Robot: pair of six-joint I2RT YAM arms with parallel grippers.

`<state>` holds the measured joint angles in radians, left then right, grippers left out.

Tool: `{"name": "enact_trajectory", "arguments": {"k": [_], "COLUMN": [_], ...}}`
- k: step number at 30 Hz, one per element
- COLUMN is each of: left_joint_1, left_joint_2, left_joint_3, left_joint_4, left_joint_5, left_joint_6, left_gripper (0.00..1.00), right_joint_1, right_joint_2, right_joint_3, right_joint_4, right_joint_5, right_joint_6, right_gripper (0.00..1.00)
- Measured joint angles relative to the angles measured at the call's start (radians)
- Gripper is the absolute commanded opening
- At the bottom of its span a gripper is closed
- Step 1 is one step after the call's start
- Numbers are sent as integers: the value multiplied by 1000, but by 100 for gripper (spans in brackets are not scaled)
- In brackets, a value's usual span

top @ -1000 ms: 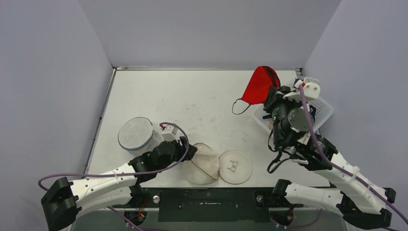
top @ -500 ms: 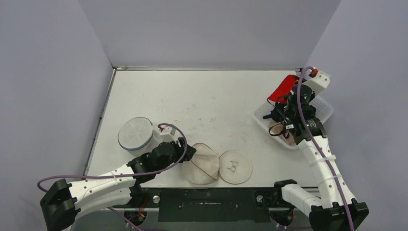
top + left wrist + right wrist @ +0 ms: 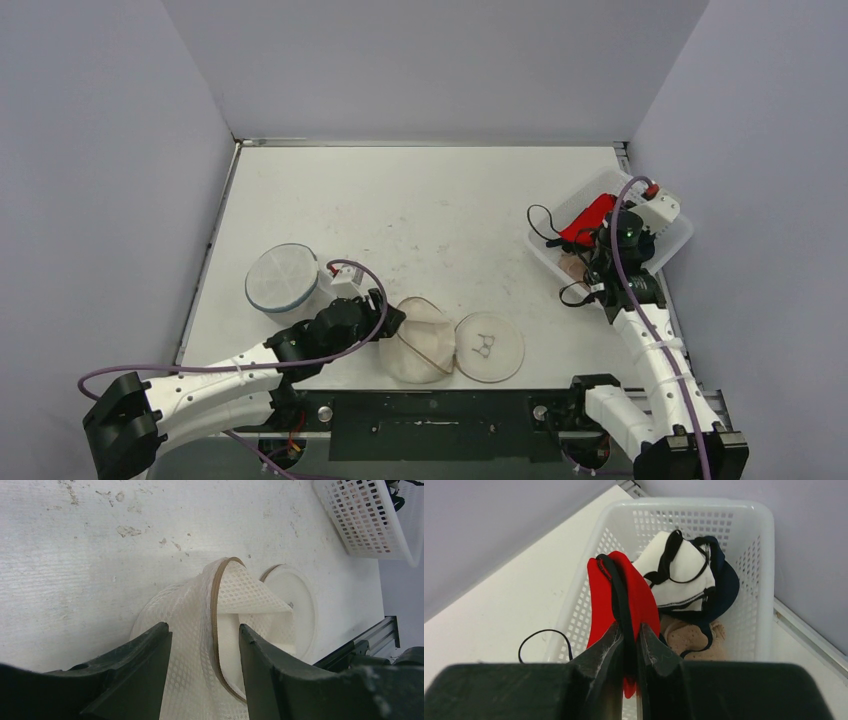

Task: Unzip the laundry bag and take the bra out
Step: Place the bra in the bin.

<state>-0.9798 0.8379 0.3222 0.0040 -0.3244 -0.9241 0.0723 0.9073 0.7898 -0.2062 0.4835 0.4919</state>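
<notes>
The white mesh laundry bag (image 3: 425, 340) lies open near the table's front edge, its brown zipper band curling across the mesh (image 3: 200, 610), and its round flap (image 3: 490, 347) lies flat beside it. My left gripper (image 3: 393, 320) hovers at the bag's left edge, jaws apart, with mesh showing between the fingers (image 3: 204, 627). The red bra (image 3: 588, 217) hangs from my right gripper (image 3: 603, 232) over the white basket (image 3: 672, 232). In the right wrist view that gripper (image 3: 630, 626) is shut on the bra (image 3: 644, 595) and its black strap, well above the middle of the basket.
The basket (image 3: 704, 505) holds a white garment with black trim (image 3: 679, 565), a navy piece (image 3: 726, 585) and a beige one (image 3: 686, 637). A black strap loop (image 3: 541, 635) hangs outside the basket. A round white mesh container (image 3: 282, 277) stands left of the left arm.
My right arm has swung right and lowered the red bra from above the table's back right down to above the basket. The left gripper has stayed at the bag.
</notes>
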Motion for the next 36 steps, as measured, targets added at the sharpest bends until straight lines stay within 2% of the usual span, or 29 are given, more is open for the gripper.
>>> {"name": "enact_trajectory", "arguments": {"k": [12,19,22,23,25,27,29,31,36], "left_joint_1": [0,0,0,0,0,0,0,0,0], "left_joint_2": [10,38,42,42,41,39,36,32,29], "left_joint_3": [-4,-26,-39,-42,-48,-52,-53,-54,-54], "left_joint_4": [24,63,69,72,77,81,82,82,82], "left_joint_5": [12,23,27,29,32,35,36,37,38], "left_joint_6": [-9,-16,-17,-18,-19,-20,-20,-22,-23], "left_gripper": [50,50,50,50,50,50,50,50,50], "right_joint_1": [-75,-133,-143,-144,-146,-146,-146,-146,-122], "right_joint_2": [-1,-35,-40,-40,-40,-48,-69,-95,-136], "right_joint_3": [-116,-274,-316,-323,-326,-326,-322,-300,-167], "right_joint_4": [88,136,145,145,146,143,124,87,3], "right_joint_5": [-61,-119,-134,-138,-143,-148,-150,-148,-129], "right_joint_6": [72,145,166,173,185,191,193,193,178], "right_gripper": [5,6,21,35,54,65,72,75,75]}}
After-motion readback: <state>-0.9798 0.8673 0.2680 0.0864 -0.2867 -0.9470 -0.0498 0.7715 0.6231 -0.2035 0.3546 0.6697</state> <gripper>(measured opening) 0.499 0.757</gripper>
